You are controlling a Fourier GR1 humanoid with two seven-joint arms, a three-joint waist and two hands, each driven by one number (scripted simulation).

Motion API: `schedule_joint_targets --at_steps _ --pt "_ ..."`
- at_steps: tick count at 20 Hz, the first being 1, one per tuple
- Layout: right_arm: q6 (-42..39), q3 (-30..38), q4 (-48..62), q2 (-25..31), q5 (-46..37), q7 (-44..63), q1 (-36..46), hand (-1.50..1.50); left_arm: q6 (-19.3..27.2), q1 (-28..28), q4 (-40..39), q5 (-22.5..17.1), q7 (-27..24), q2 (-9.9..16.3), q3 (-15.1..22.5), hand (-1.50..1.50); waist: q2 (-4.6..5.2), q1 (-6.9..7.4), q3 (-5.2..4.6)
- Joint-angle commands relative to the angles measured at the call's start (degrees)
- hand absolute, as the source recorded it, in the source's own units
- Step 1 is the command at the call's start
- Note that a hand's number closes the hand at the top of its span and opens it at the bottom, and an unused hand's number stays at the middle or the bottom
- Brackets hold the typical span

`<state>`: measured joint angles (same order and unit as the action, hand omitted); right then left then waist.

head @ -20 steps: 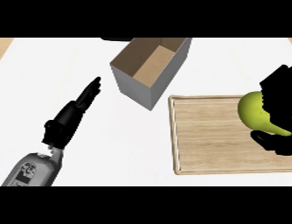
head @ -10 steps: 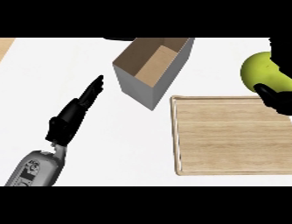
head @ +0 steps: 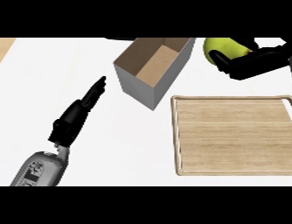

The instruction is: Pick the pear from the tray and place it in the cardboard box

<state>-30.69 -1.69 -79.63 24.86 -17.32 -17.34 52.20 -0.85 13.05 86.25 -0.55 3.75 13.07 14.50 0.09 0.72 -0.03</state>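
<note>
there was one pear (head: 226, 47), yellow-green, at the far right of the scene. there was one cardboard box (head: 154, 72), open at the top, far and near the middle. there was one tray (head: 239, 134), wooden with a raised rim, at the near right. there was one counter (head: 110, 131), white, under all of these. there were two hands: one left hand (head: 78, 114) at the near left, and one right hand (head: 255, 63) at the far right. there were two grey forearms, one to each hand.
</note>
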Motion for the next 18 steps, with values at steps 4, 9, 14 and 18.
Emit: schedule_joint_targets --at_steps 4,9,14,18 --pt "5.61 -1.62 11.86 -5.99 -6.59 0.18 9.21 1.5 -1.33 -1.54 -1.31 1.41 -2.81 -0.47 -1.27 0.0 0.09 0.23 0.0" --pt "13.1 -5.26 17.28 -9.67 -14.19 -2.67 9.61 1.5 -1.55 -2.23 1.79 0.99 -0.79 -1.47 -1.43 0.0 0.04 0.29 0.01" --pt "19.36 -7.02 27.45 -14.18 -19.71 -4.7 13.8 1.5 -2.13 -3.11 2.39 2.0 -1.01 -1.2 -1.61 0.0 0.15 0.75 0.0" --pt "23.8 -7.54 34.37 -14.78 -22.91 -10.57 11.81 1.5 -2.56 1.72 -2.79 2.09 -0.38 -2.31 -3.54 0.0 0.25 0.14 0.01"
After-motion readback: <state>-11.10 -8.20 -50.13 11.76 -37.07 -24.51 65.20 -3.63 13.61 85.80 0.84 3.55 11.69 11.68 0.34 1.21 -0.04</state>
